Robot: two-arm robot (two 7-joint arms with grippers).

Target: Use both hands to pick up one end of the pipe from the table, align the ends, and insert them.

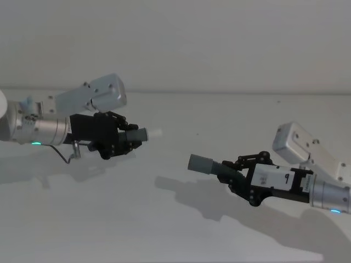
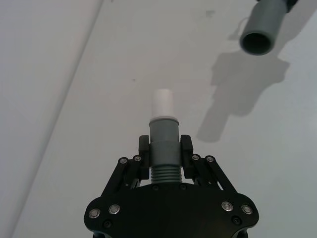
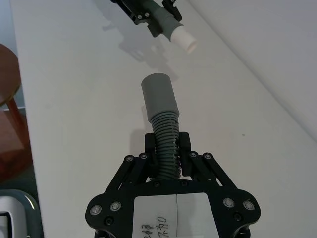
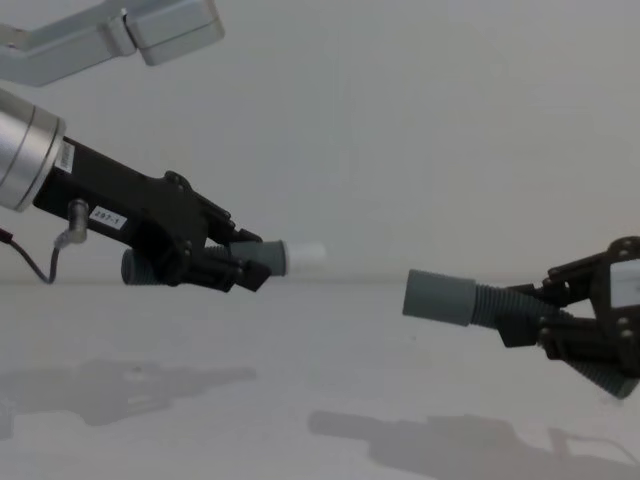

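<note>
Both pipe pieces are off the table (image 1: 164, 224), one in each gripper, with their shadows (image 1: 186, 192) on the surface below.

Left gripper (image 1: 131, 139): reaches in over the left side of the table, closer to the far edge than the right one. Its jaws are clamped on the left pipe piece (image 2: 163, 136) from both sides, on the rear part of the smooth grey sleeve, and the pads sit where the ribbed section begins. The whitish tip (image 1: 155, 132) sticks out past the fingertips and points toward the table's right side. In the chest view the piece lies close to level.

Right gripper (image 1: 233, 172): comes in over the right side of the table, nearer the front edge and lower in the head view than the left gripper. Its jaws are closed on the ribbed part of the right pipe piece (image 3: 166, 144). The ribbed length bends slightly before it reaches the socket collar (image 1: 202, 163), which projects well clear of the fingertips and faces left. The left wrist view looks into the collar's open, dark mouth.

Ends: the whitish tip and the socket collar face each other across an open gap and do not touch. In the head view the collar sits lower than the tip and to its right. In the chest view the collar is likewise a little below the tip's line. In the right wrist view the tip lies beyond the collar and off to one side, so the two axes are not in line.
</note>
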